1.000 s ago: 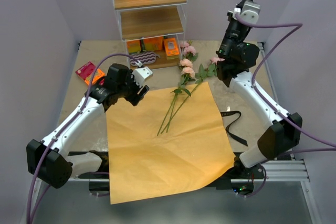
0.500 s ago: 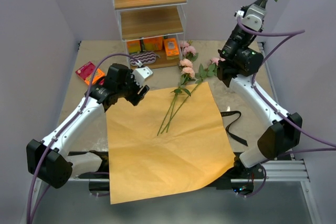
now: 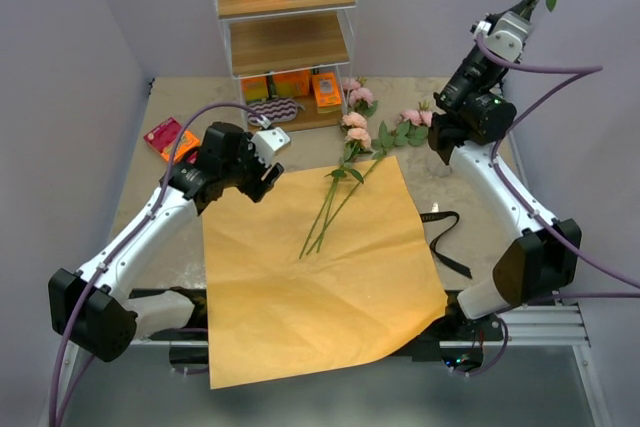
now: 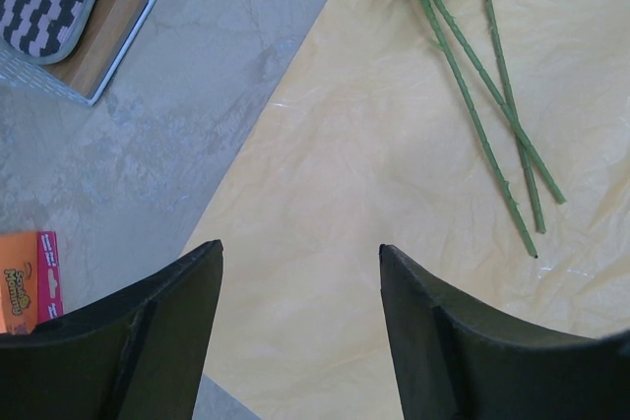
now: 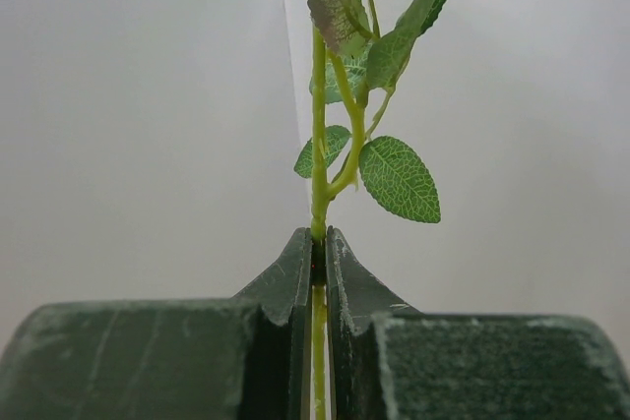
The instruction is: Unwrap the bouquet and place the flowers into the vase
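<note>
I had the right gripper (image 5: 318, 251) clamped on one rose stem (image 5: 318, 169), up high. My left gripper (image 4: 300, 268) hung open over the orange paper (image 4: 394, 204), other flowers (image 3: 352, 142) lying across its far edge.

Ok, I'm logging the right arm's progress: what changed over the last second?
The right tool, shut on a flower stem, swung further right in the top view, carrying the stem with it. Nothing was grasped or released. The left tool stayed open over the paper; the other flowers and ribbon lie unchanged.
</note>
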